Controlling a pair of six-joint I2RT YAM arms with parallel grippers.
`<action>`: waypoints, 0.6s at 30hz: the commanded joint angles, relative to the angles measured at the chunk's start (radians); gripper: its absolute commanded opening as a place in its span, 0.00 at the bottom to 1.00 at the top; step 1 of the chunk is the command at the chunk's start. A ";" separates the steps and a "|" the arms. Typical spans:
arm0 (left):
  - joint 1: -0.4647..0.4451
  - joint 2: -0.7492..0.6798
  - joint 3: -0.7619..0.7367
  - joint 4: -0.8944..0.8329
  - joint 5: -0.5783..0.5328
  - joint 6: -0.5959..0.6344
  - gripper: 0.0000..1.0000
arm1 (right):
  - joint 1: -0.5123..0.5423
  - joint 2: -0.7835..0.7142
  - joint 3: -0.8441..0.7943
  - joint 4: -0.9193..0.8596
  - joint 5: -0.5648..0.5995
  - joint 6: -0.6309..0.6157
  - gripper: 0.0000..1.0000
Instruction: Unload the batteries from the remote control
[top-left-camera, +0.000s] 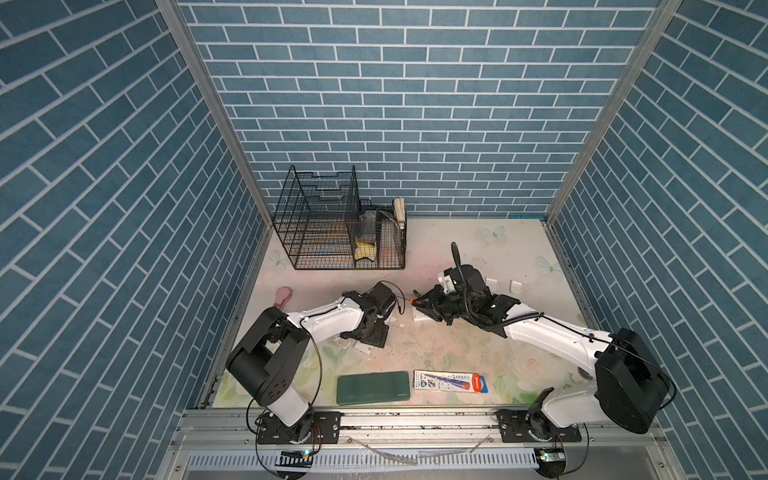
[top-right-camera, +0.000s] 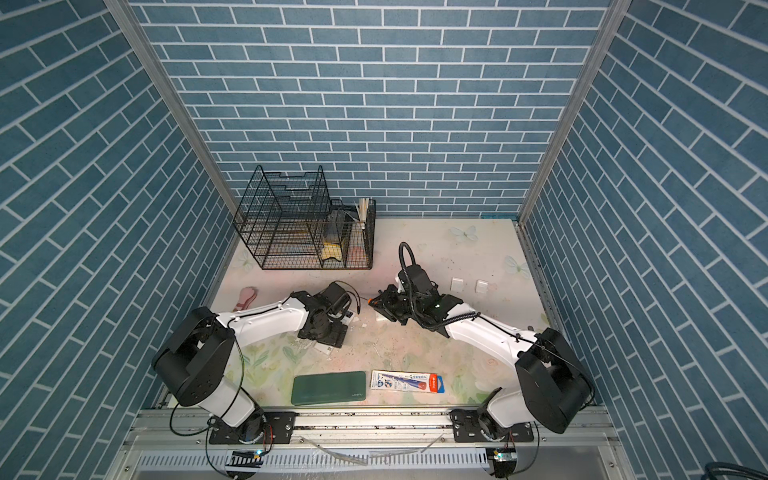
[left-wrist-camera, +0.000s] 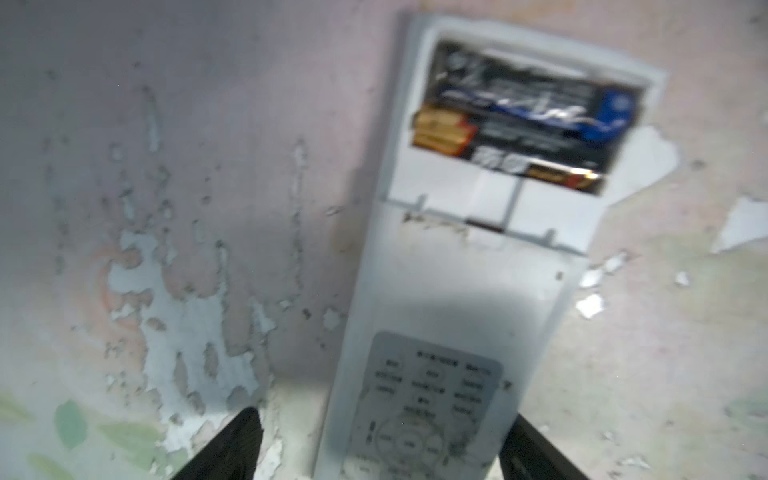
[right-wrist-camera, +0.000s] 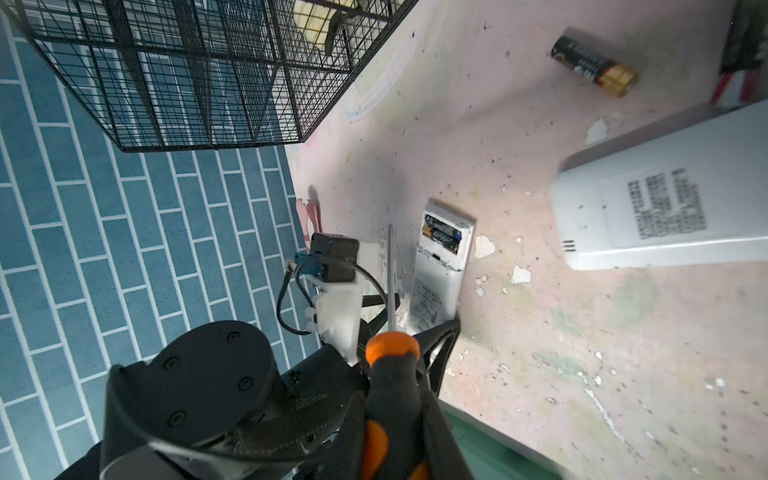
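Observation:
The white remote control lies on the table with its battery bay uncovered. Two black batteries, one gold-ended and one blue-ended, sit side by side in the bay, also seen as batteries in the right wrist view. My left gripper is open and straddles the remote's button end, with a gap beside one finger. A loose battery lies apart on the table. My right gripper is shut on an orange-and-black screwdriver, whose shaft points towards the remote. In both top views the left gripper covers most of the remote.
A second white device lies label-up near the right gripper. A black wire rack stands at the back left. A green case and a packaged tool lie along the front edge. A pink item rests at the left.

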 joint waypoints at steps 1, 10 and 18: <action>0.020 -0.035 -0.021 -0.095 -0.086 -0.071 0.90 | -0.027 -0.028 -0.001 -0.061 -0.038 -0.075 0.00; 0.144 -0.029 -0.018 -0.055 -0.073 -0.037 0.90 | -0.067 0.028 0.090 -0.157 -0.082 -0.183 0.00; 0.236 0.120 0.150 -0.005 -0.017 0.048 0.90 | -0.078 0.119 0.225 -0.270 -0.138 -0.288 0.00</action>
